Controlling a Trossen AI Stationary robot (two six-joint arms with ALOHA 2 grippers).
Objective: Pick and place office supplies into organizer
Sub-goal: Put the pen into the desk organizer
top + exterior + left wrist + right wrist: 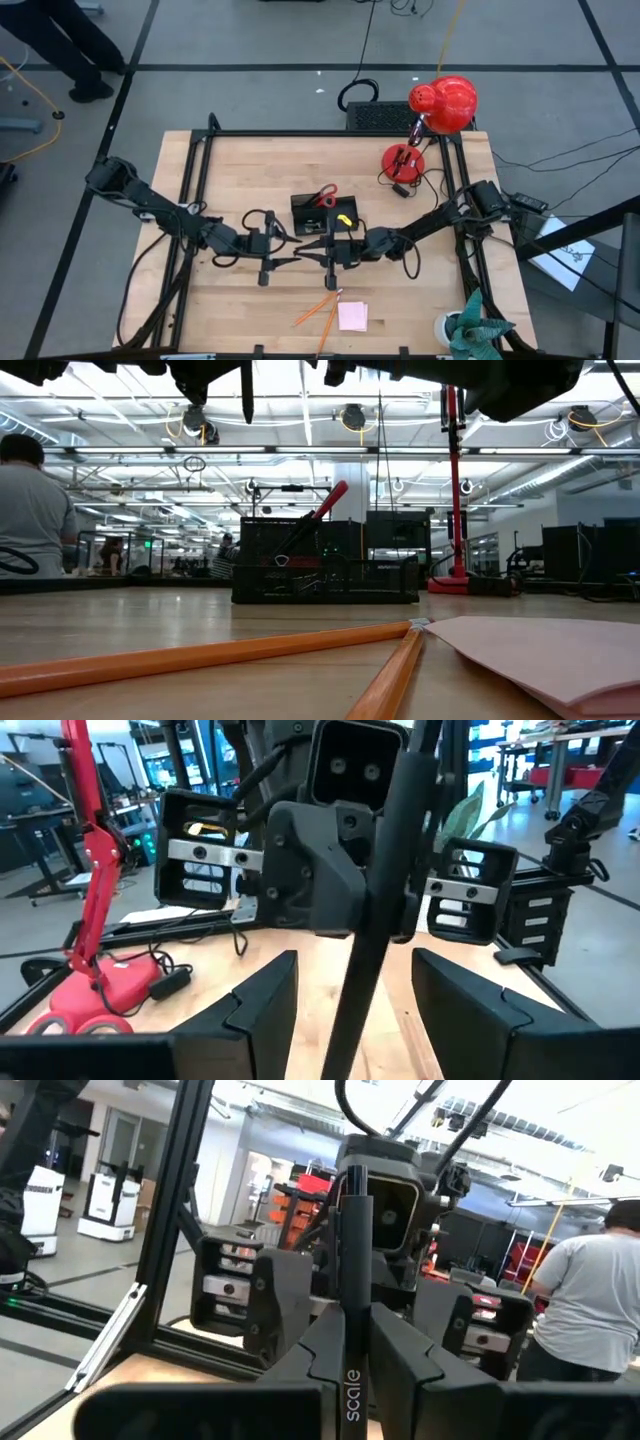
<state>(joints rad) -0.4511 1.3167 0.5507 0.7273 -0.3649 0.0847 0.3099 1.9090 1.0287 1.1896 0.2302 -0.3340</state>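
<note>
Two dark, cable-draped arms (180, 215), seemingly matte

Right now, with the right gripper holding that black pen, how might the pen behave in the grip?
The black pen looks stiff and light. Being thin and smooth, it may pivot or slip between the right gripper fingers.

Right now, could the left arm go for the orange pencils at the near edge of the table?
Probably yes. The left gripper stands open with a black pen between its fingers, but the right gripper is shut on that pen. The orange pencils lie uncovered beside the pink sticky-note pad.
</note>
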